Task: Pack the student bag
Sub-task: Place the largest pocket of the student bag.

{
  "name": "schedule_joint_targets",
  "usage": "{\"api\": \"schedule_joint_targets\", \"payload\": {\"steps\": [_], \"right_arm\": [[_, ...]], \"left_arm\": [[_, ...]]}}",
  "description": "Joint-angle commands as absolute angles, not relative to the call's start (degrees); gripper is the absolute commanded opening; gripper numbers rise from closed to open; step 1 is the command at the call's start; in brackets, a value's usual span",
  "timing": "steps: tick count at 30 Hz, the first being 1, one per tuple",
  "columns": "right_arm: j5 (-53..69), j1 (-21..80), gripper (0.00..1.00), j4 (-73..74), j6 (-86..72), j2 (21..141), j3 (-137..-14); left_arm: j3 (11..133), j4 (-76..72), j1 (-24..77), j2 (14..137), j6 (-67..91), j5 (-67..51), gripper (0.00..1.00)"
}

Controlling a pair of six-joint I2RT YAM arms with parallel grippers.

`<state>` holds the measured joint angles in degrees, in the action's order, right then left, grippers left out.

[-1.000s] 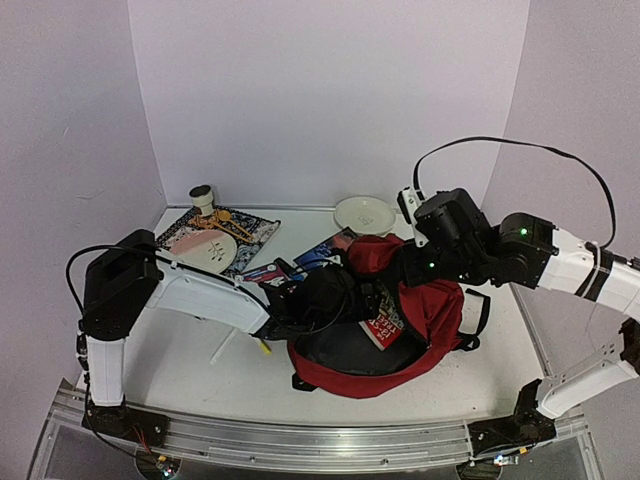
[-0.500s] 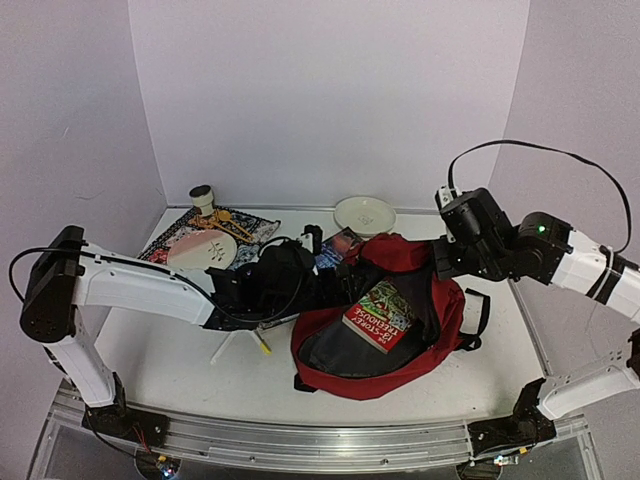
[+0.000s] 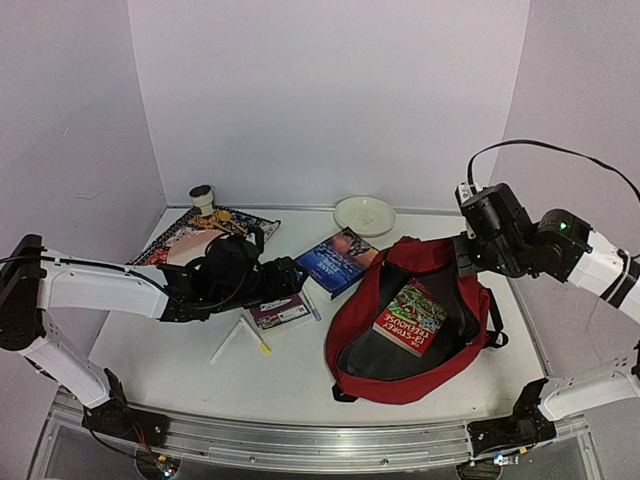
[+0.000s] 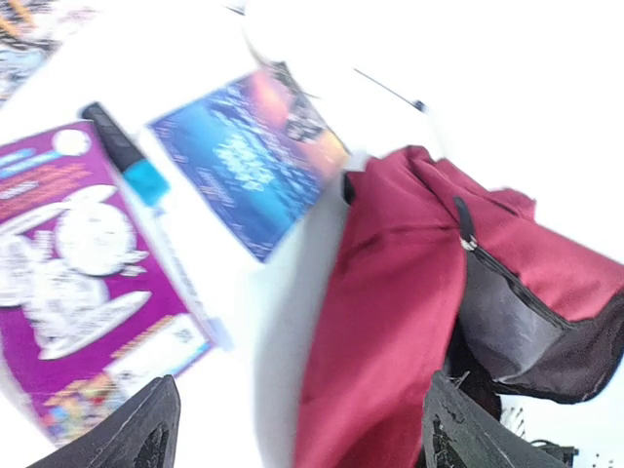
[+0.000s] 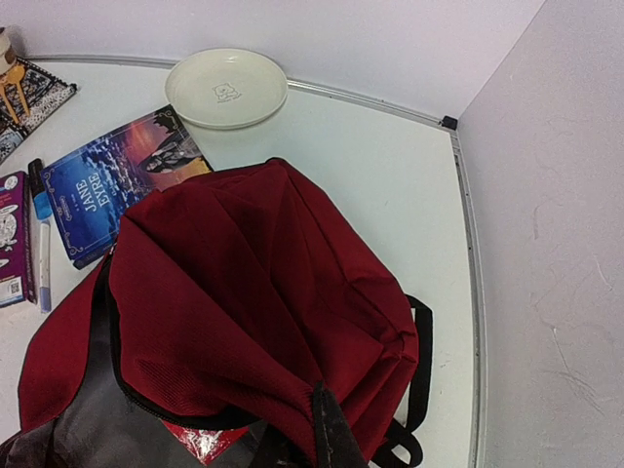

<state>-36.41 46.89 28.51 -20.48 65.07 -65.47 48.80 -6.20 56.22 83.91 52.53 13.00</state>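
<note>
The student bag (image 3: 352, 318) is a soft, slumped pack of dark-red fabric. It has a black zipper around its gaping mouth, a grey lining and black straps trailing at its right side. It lies mouth up on the right half of the smooth white counter (image 3: 170, 375). Inside it rests one thin, glossy book (image 3: 411, 317) with a red and green cover, tilted against the lining.

The right claw (image 5: 327, 429) is pinched together on the red fabric at the bag's far rim, bunching it into folds. The left claw (image 4: 302, 441) has its dark fingers wide apart, gripping nothing, just left of the bag.

Near the left claw lie a flat blue book (image 3: 337, 258), a purple booklet (image 3: 280, 311) and a blue-capped marker (image 4: 132, 161). A round cream plate (image 3: 364, 214) sits by the back wall.
</note>
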Motion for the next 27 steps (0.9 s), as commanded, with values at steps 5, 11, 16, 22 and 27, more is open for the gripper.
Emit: {"api": "schedule_joint_targets", "payload": {"steps": [5,11,16,22,27], "right_arm": [[-27.48,46.54,0.14,28.01,-20.35,70.17,-65.21],[-12.27,46.54,0.30,21.50,-20.40,71.00,-61.72],[-0.36,46.53,0.50,16.71,-19.36,70.56,-62.18],[7.70,46.57,0.69,11.95,-17.87,72.39,-65.68],[12.80,46.54,0.76,7.35,-18.08,77.45,-69.15]], "left_arm": [[43.73,-1.26,50.73,76.41,52.82,12.26,0.89],[41.23,-0.35,46.34,76.14,51.86,9.84,0.90],[40.79,-0.35,42.19,77.22,50.12,6.45,0.88],[42.21,-0.35,37.56,80.46,47.63,1.49,0.82],[43.29,-0.64,35.15,83.23,46.08,-0.11,0.80]]}}
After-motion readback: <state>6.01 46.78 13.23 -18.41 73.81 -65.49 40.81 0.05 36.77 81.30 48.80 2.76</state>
